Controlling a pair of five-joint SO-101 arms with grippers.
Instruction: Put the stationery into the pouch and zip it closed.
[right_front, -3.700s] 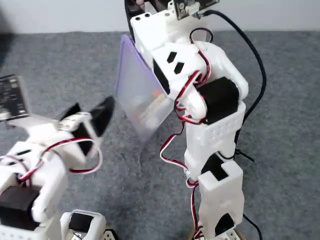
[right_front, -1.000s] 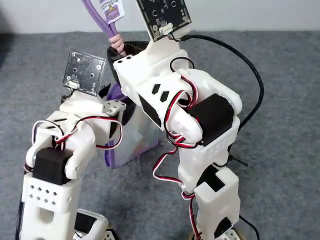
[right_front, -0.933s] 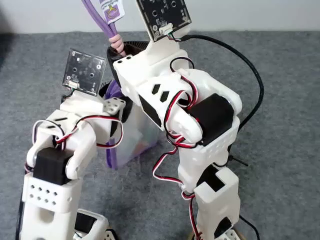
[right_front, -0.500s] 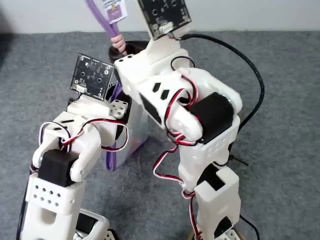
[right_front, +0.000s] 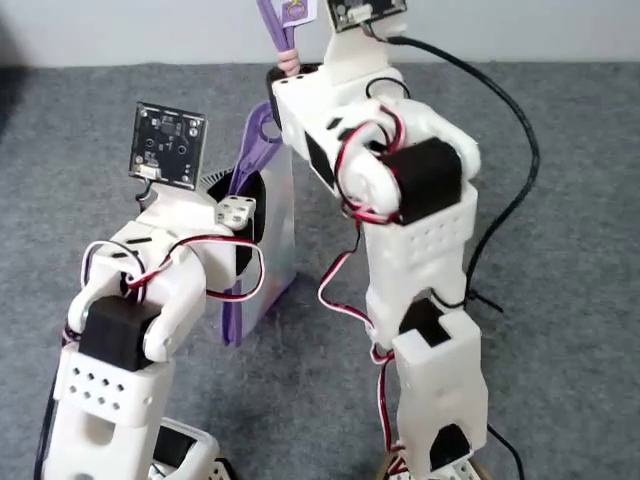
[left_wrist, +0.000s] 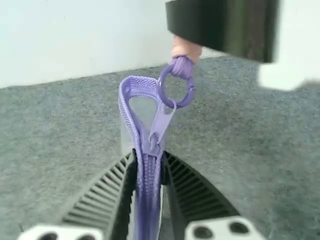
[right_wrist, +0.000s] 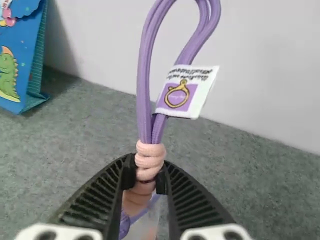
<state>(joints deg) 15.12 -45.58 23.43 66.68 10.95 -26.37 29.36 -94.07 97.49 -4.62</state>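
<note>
A see-through pouch (right_front: 278, 230) with a purple zipper stands on edge between the two arms. My left gripper (right_front: 240, 195) is shut on its zippered top edge (left_wrist: 142, 150), just behind the slider (left_wrist: 161, 122). The slider's ring (left_wrist: 177, 90) hangs from a pink knot (left_wrist: 185, 50). My right gripper (right_wrist: 146, 172) is shut on that pink knot (right_wrist: 148, 156), at the base of a purple cord loop (right_wrist: 150, 75) with a small white label (right_wrist: 185, 92). In the high view the right gripper (right_front: 290, 72) is above and beyond the pouch. I cannot make out the pouch's contents.
The table has a grey carpet-like surface (right_front: 560, 330), with a pale wall behind. A blue paper bag with a dinosaur (right_wrist: 20, 50) stands by that wall. A black cable (right_front: 515, 140) runs from the right arm down its outer side.
The right gripper has lowered the cord, with only a small sideways shift. The left gripper has closed on the pouch's edge and shifted only a little.
</note>
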